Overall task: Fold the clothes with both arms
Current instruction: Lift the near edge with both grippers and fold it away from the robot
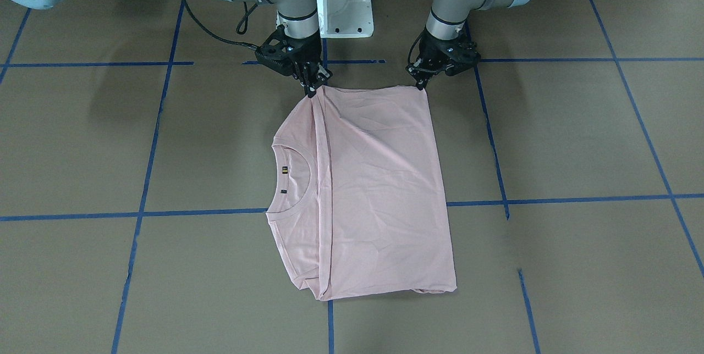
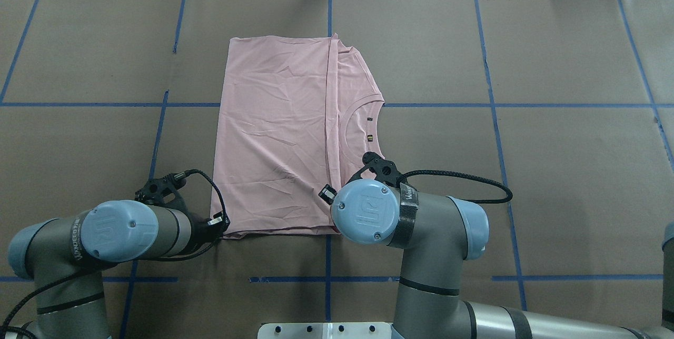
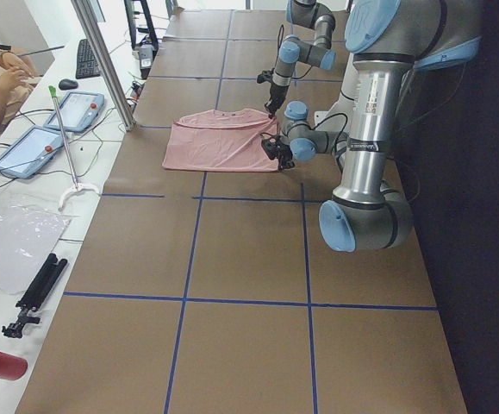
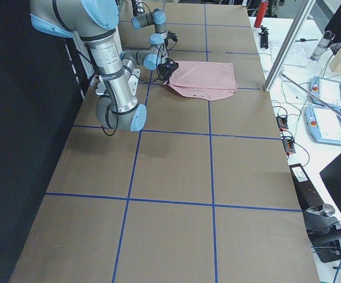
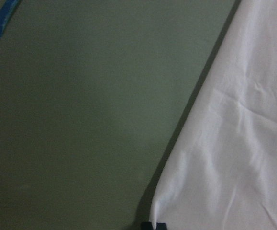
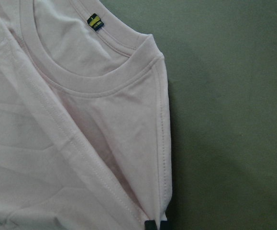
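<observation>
Now the pink T-shirt [image 1: 379,189] lies flat in the middle of the brown table [image 1: 577,139]. One layer is folded over part of its collar [image 1: 314,178], which points toward the robot's right. Both arms reach down to the shirt's edge nearest the robot. The left gripper [image 1: 424,83] sits at the folded-end corner and the right gripper [image 1: 312,90] at the shoulder-end corner. Each seems clamped on the cloth, though the wrist cameras catch very little of the grip.
</observation>
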Motion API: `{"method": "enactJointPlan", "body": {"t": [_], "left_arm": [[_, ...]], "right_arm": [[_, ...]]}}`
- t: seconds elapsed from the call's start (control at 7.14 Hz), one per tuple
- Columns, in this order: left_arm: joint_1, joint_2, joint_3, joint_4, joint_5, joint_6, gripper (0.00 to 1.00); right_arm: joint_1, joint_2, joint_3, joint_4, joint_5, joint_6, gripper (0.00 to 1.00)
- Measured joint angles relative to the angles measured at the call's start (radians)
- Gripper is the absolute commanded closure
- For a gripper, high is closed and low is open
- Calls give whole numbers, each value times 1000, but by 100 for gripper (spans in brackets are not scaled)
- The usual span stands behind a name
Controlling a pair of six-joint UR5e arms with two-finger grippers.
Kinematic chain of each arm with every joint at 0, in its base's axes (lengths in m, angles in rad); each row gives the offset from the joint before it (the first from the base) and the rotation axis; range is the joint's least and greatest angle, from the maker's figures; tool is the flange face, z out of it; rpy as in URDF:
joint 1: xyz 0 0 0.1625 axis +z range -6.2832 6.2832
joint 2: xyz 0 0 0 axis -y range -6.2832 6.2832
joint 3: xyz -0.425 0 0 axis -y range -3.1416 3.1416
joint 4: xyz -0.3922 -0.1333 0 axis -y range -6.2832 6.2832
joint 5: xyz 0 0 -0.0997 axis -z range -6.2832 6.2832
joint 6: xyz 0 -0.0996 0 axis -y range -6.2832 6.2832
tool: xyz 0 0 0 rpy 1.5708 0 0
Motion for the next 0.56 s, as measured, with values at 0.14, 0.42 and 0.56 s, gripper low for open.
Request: {"method": "enactJointPlan", "body": {"t": [0.14,0.42,0.56], "left_arm": [[0,0,-24,11,0,-3,100],[36,-2,-155,106,-4,-46,100],[66,-14,-270,212,-6,-76,100]], "right_arm": [[0,-3,1,0,-1,0,100],[-67,-65,110,-5,-40,10,100],[-129,-127,247,-38,-88,19,100]]}}
